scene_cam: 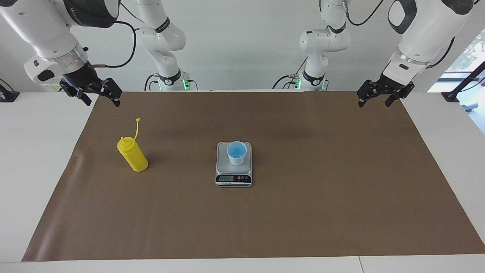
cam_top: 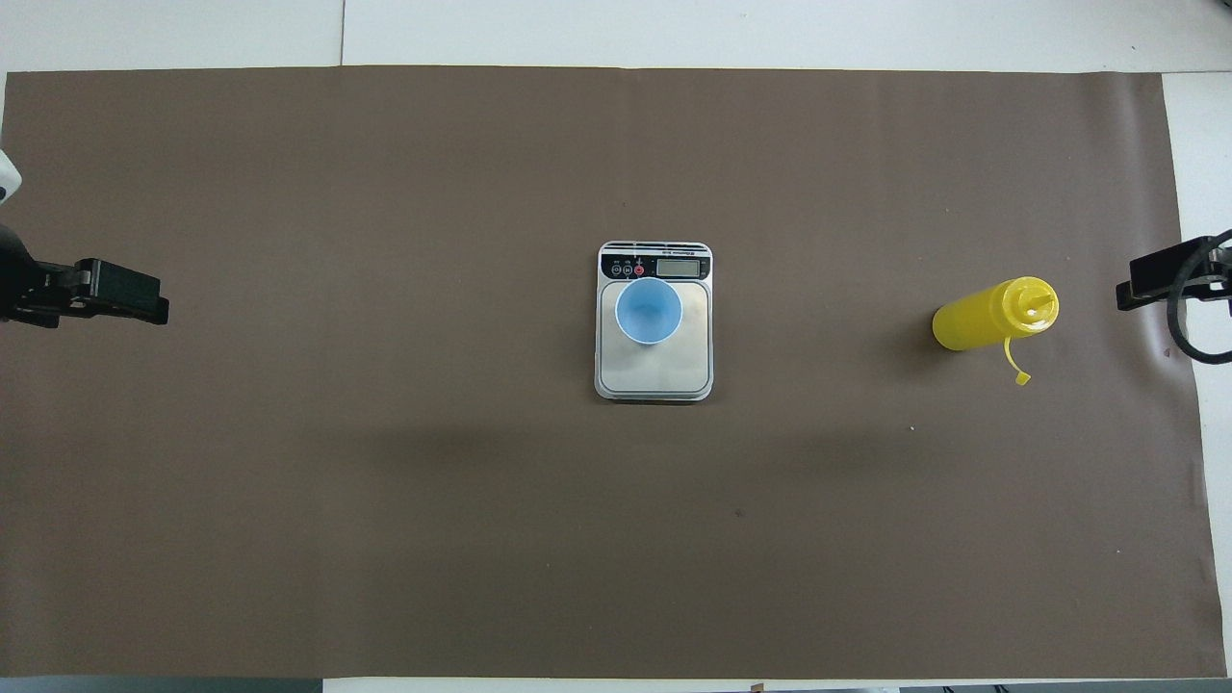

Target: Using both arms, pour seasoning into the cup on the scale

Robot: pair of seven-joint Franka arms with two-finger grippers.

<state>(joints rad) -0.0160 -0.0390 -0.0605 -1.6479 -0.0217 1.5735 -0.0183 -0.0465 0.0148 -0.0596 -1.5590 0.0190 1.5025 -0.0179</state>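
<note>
The yellow seasoning bottle stands upright on the mat toward the right arm's end, its cap strap hanging loose. The light-blue cup stands upright on the silver scale at mid-table. My right gripper hangs open and empty in the air over the mat's edge at its own end, clear of the bottle. My left gripper waits open and empty over the mat's edge at the left arm's end.
A brown mat covers most of the white table. White table margins run along both ends and the edge farthest from the robots.
</note>
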